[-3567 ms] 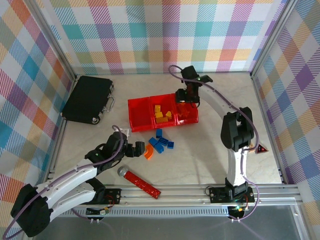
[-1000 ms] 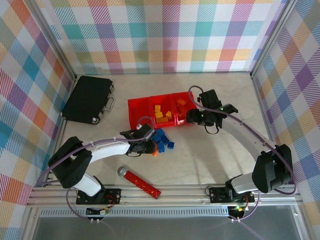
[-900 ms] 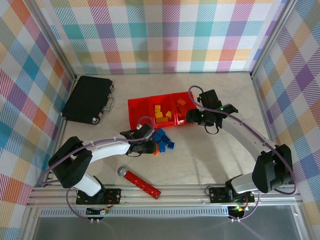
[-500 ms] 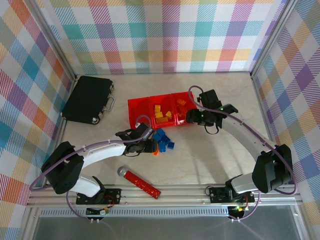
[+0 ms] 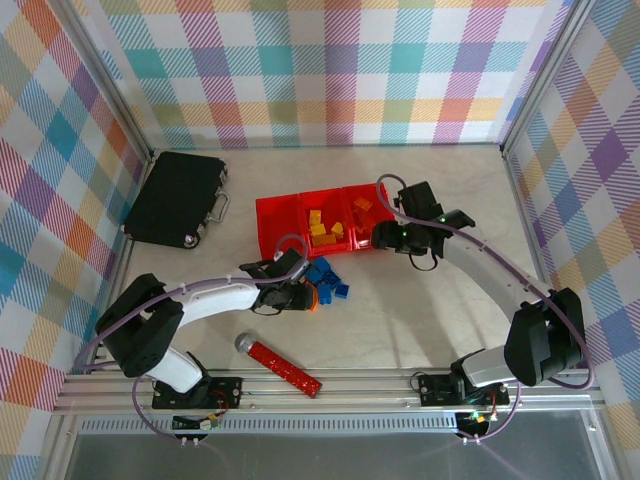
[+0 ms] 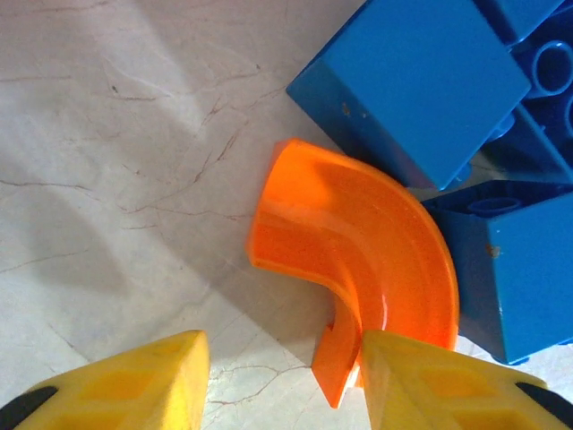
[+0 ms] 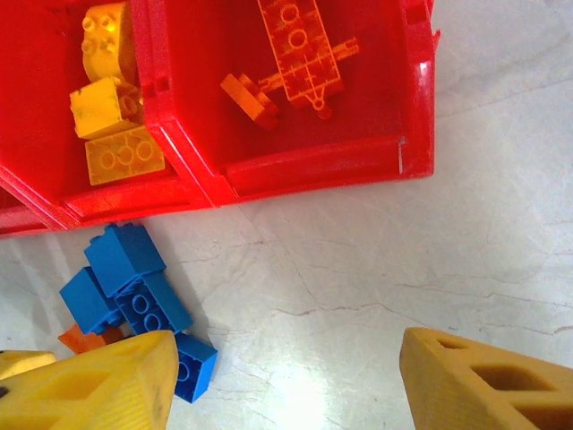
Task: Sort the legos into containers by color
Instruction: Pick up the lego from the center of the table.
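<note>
The curved orange lego lies on the table against a cluster of blue legos. My left gripper is open around the orange piece's near end, and its right finger is close beside that end. From above, the left gripper sits just left of the blue legos. The red three-bin tray holds yellow legos in the middle bin and orange legos in the right one. My right gripper is open over bare table in front of the tray.
A flat black case lies at the back left. A red studded bar with a grey round end lies near the front rail. The tray's left bin holds nothing. Bare table stretches right of the blue legos.
Since 3.6 s ago the left gripper has reached right to the curved orange lego and the right gripper has drawn back from over the right bin. Little has moved in the last second.
</note>
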